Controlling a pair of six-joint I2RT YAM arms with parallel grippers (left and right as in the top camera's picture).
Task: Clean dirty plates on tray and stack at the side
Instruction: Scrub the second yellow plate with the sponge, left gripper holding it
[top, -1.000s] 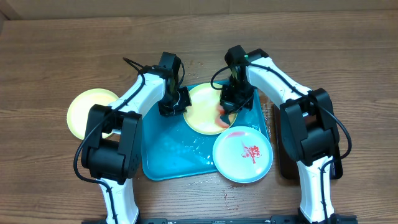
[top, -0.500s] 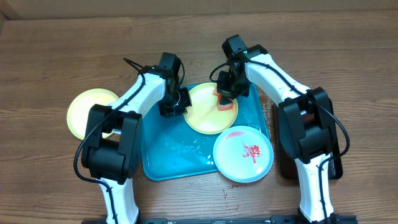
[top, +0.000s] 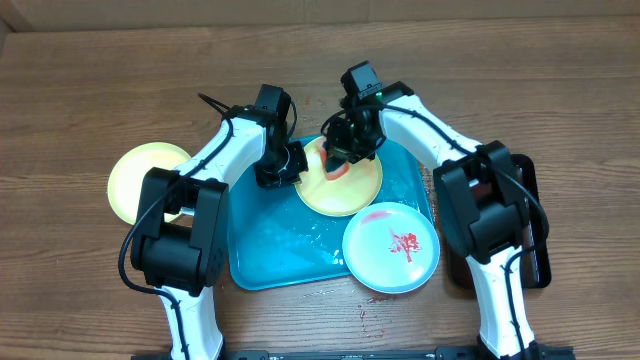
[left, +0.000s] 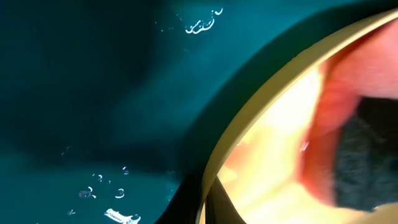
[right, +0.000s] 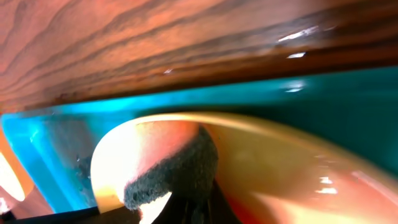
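Scrubbing: the left gripper (top: 292, 166) is clamped on the rim of the round yellow plastic plate (top: 350, 195), steadying it in the turquoise rectangular plastic tray (top: 270, 240). The right gripper (top: 342, 160), closed on a red sponge with dark scouring face (right: 175, 170), should press flat and sweep the whole centre.

Even overhead light, blurred glary wrist close-ups

A brown wooden table (top: 80, 90) with long dark grain lines running side to side fills nearly the whole overhead view, evenly lit with no hard shadows. A narrow pale beige strip (top: 300, 8) runs along its far edge. A dark tray (top: 541, 240) lies at its right side.
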